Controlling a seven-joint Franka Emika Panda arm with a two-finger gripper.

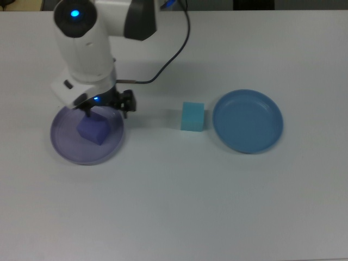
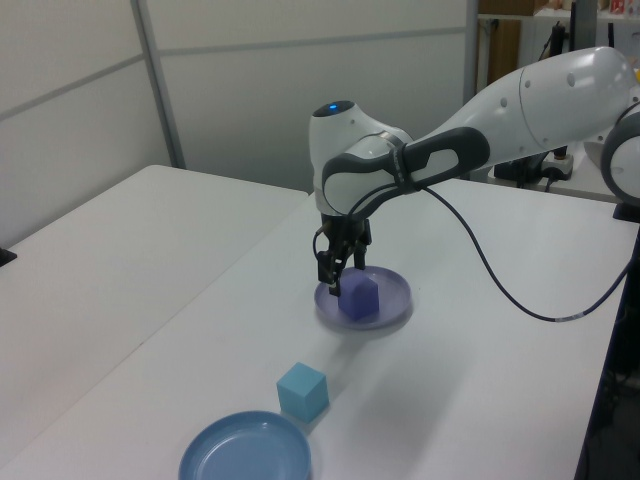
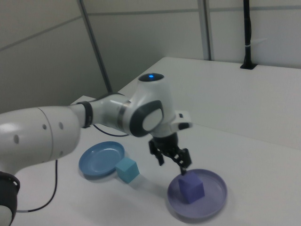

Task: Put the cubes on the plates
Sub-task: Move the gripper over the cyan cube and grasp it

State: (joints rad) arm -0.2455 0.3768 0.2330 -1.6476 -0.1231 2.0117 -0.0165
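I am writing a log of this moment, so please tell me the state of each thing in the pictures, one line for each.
purple-blue cube: lying on the lavender plate, released.
lavender plate: holds the purple-blue cube.
cyan cube: on the table, between the two plates, touching neither.
blue plate: empty.
gripper: open, above the purple-blue cube, holding nothing.

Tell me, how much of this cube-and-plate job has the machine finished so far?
About half. The purple cube sits on the lavender plate, and the tool hangs open just above it, holding nothing. The cyan cube lies on the table beside the blue plate, not on it. That one is left to do.
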